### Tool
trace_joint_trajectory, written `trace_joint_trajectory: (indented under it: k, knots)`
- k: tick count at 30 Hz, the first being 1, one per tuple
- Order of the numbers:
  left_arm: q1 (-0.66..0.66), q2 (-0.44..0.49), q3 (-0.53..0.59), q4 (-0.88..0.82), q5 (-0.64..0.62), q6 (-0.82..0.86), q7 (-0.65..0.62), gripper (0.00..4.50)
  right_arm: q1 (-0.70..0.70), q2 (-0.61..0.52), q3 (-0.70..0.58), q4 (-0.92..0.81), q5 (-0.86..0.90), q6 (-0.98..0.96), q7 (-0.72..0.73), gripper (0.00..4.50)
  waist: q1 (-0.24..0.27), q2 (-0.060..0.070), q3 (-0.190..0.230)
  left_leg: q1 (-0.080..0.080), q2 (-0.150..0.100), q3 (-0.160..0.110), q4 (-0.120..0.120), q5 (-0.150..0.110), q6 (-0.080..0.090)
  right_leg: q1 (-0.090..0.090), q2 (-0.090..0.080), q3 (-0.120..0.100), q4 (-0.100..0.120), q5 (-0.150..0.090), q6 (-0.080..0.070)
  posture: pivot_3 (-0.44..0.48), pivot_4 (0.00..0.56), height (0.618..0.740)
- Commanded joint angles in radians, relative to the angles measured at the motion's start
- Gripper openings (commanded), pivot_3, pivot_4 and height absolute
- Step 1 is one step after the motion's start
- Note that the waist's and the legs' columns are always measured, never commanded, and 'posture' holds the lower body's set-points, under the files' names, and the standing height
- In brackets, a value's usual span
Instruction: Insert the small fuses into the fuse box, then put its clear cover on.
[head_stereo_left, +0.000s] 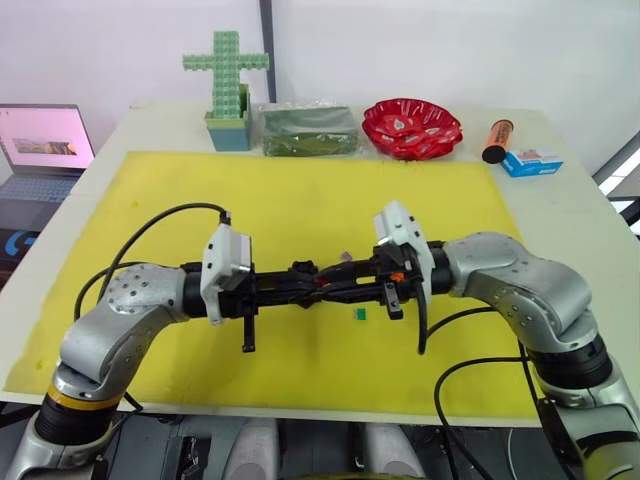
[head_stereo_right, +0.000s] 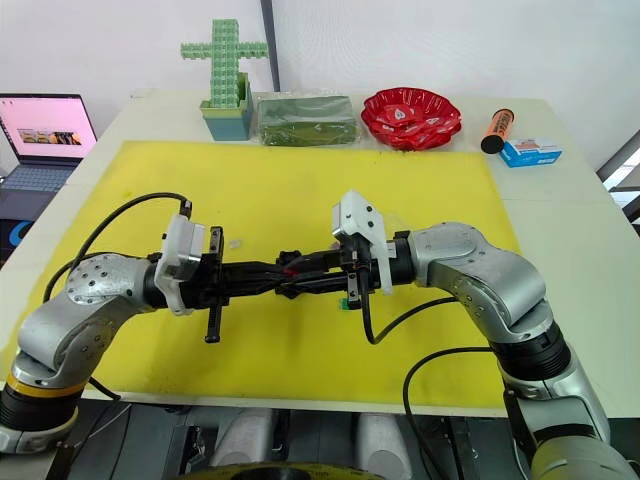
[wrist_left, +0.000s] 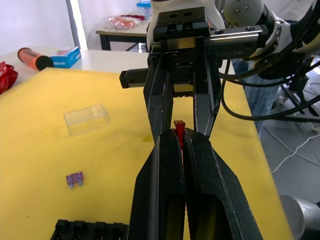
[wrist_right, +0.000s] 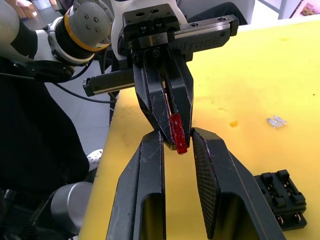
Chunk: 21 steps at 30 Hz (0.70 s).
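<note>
Both grippers meet tip to tip above the middle of the yellow mat (head_stereo_left: 300, 200). My left gripper (wrist_left: 180, 136) is shut on the red fuse (wrist_right: 176, 131), which sticks out past its tips. My right gripper (wrist_right: 177, 135) is open, its fingers on either side of that fuse. The black fuse box (wrist_right: 281, 197) lies on the mat just beyond the grippers. A purple fuse (wrist_left: 74, 179) and the clear cover (wrist_left: 86, 119) lie further out on the mat. A grey-white fuse (wrist_right: 276, 121) lies towards the left arm. A green fuse (head_stereo_left: 360, 314) sits on the near side.
Along the table's back edge stand a green cross of blocks (head_stereo_left: 227, 85), a green packet (head_stereo_left: 307, 130), a red bowl (head_stereo_left: 411, 127), an orange cylinder (head_stereo_left: 497, 140) and a blue-and-white carton (head_stereo_left: 531, 161). A laptop (head_stereo_left: 40, 150) sits off the table to the left.
</note>
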Motion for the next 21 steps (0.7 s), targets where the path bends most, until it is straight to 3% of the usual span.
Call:
trace_joint_trajectory:
  k: [1,2,7,21]
  knots:
    - [0.013,0.007,0.002,0.0,0.003,-0.028,-0.021,0.0,-0.026,-0.005,-0.043,-0.033,0.037,0.003,0.003,0.48,0.0,0.0,0.0,0.0,0.0,0.0,0.0,0.0,0.0,0.0,0.0,0.0,0.0,0.0,0.0,0.0,0.15,0.74]
    - [0.016,0.008,0.002,0.002,0.005,-0.033,-0.024,0.0,-0.027,-0.008,-0.044,-0.033,0.041,0.008,0.005,0.48,0.0,0.0,0.0,0.0,0.0,0.0,0.0,0.0,0.0,0.0,0.0,0.0,0.0,0.0,0.0,0.0,0.15,0.74]
    - [0.033,0.008,0.002,0.011,0.013,-0.057,-0.032,0.0,-0.03,-0.008,-0.052,-0.042,0.059,0.017,-0.001,2.03,0.0,0.0,0.0,0.0,0.0,0.0,0.0,0.0,0.0,0.0,0.0,0.0,0.0,0.0,0.0,0.0,0.15,0.74]
    - [0.05,0.003,-0.002,0.035,0.032,-0.101,-0.056,0.0,-0.008,-0.019,-0.03,-0.036,0.011,-0.022,0.006,2.03,0.0,0.0,0.0,0.0,0.0,0.0,0.0,0.0,0.0,0.0,0.0,0.0,0.0,-0.001,-0.002,0.0,0.15,0.74]
